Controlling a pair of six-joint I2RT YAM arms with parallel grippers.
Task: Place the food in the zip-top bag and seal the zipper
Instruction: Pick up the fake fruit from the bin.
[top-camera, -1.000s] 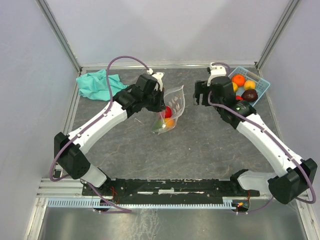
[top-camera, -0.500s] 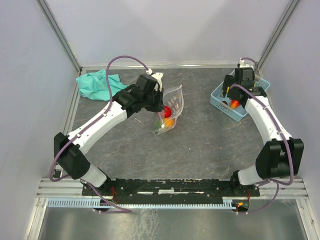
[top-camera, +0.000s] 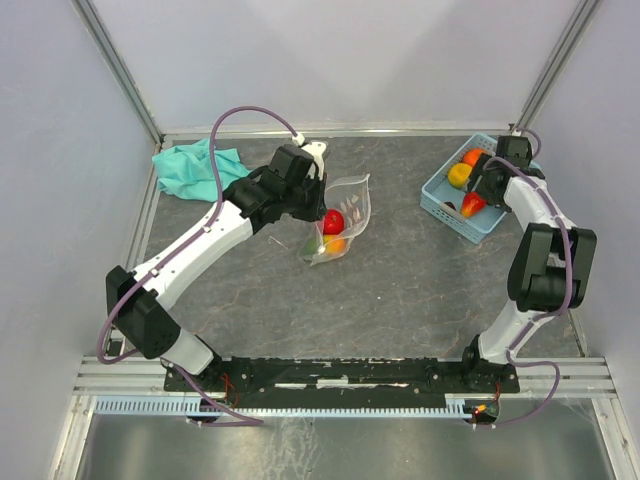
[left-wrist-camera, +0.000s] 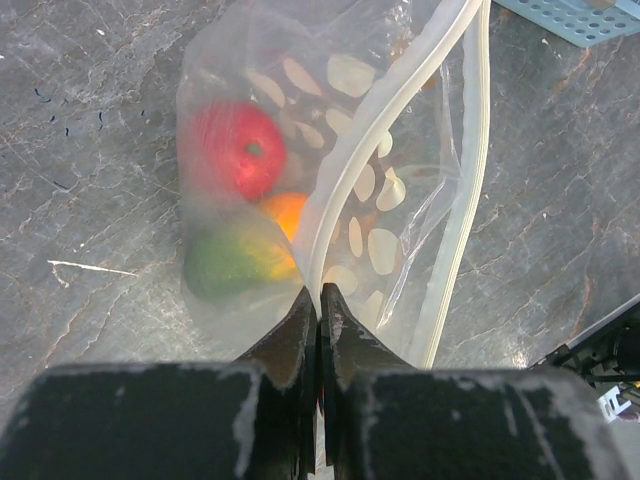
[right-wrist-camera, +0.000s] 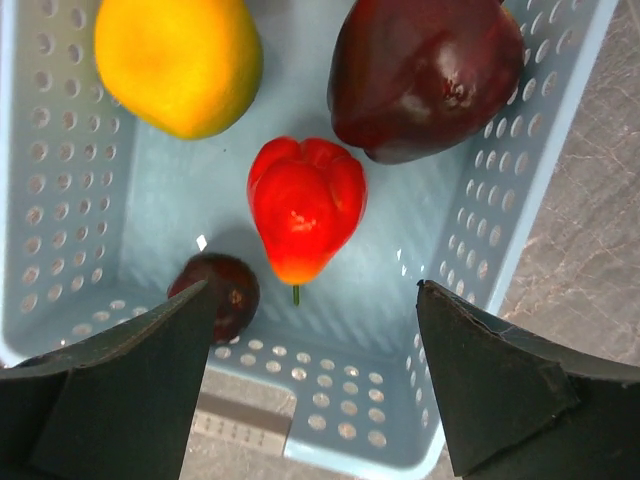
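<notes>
The clear dotted zip-top bag (top-camera: 347, 212) stands mid-table, holding a red fruit (left-wrist-camera: 240, 150), an orange one (left-wrist-camera: 286, 214) and a green one (left-wrist-camera: 228, 262). My left gripper (left-wrist-camera: 320, 293) is shut on the bag's mouth edge, pinching the whitish zipper (left-wrist-camera: 385, 110); the mouth gapes to the right of it. More food lies in the light-blue basket (right-wrist-camera: 480, 270): a red fruit (right-wrist-camera: 305, 210), a yellow one (right-wrist-camera: 180, 60), a big dark maroon one (right-wrist-camera: 425, 75) and a small maroon one (right-wrist-camera: 228, 296). My right gripper (right-wrist-camera: 312, 290) hangs open over the basket, just above the red fruit.
The basket (top-camera: 440, 196) sits at the back right, close to the frame post. A teal cloth (top-camera: 195, 168) lies crumpled at the back left. Grey walls close the table on three sides.
My right arm has swung from beside the bag out to the back right and now hovers over the basket, jaws still open. The left arm keeps its hold on the bag.
</notes>
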